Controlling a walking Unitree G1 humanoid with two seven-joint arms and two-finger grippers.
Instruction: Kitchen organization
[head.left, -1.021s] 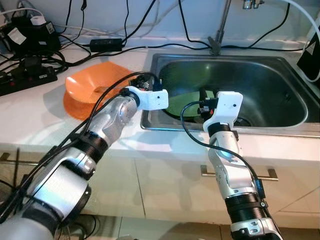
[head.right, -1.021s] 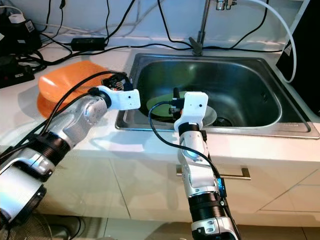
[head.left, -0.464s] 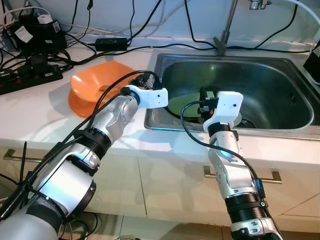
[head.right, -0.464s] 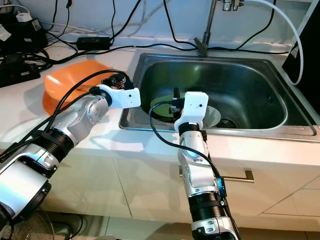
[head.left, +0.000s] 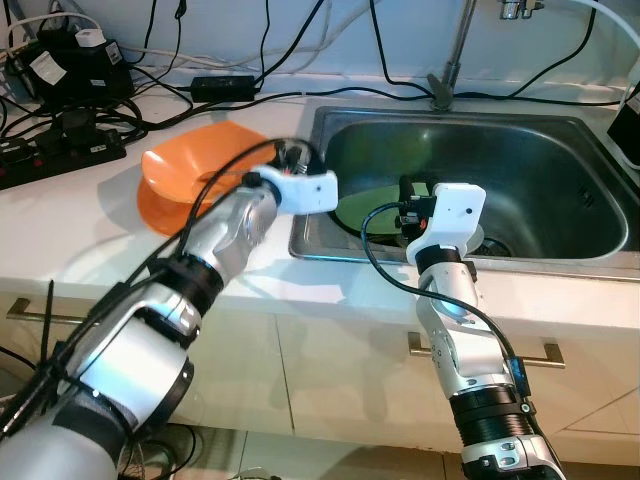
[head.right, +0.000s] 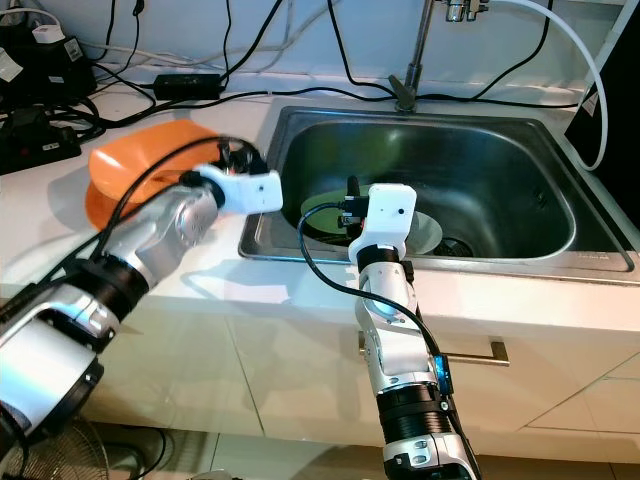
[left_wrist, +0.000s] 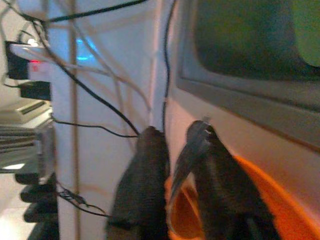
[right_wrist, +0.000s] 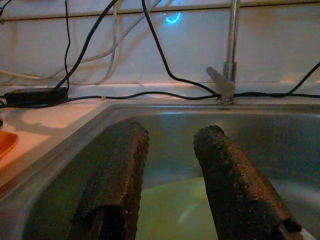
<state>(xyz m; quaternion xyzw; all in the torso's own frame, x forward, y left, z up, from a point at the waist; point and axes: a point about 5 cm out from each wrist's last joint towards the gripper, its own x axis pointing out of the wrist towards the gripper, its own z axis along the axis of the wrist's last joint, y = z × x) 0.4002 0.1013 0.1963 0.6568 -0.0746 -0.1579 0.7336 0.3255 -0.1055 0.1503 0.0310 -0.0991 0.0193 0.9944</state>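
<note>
left pincer (left_wrist: 172, 165) hovers near orange bowl (head.left: 180, 180) beside sink (head.left: 590, 262)

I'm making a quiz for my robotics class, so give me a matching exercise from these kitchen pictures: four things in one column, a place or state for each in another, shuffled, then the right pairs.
Things:
1. orange bowl
2. green plate
3. right claw
4. faucet

Places or states:
A. open, held over the sink basin
B. on the white counter, left of the sink
C. rising behind the sink's back rim
D. lying in the bottom of the sink

Pairs: 1-B, 2-D, 3-A, 4-C
</note>
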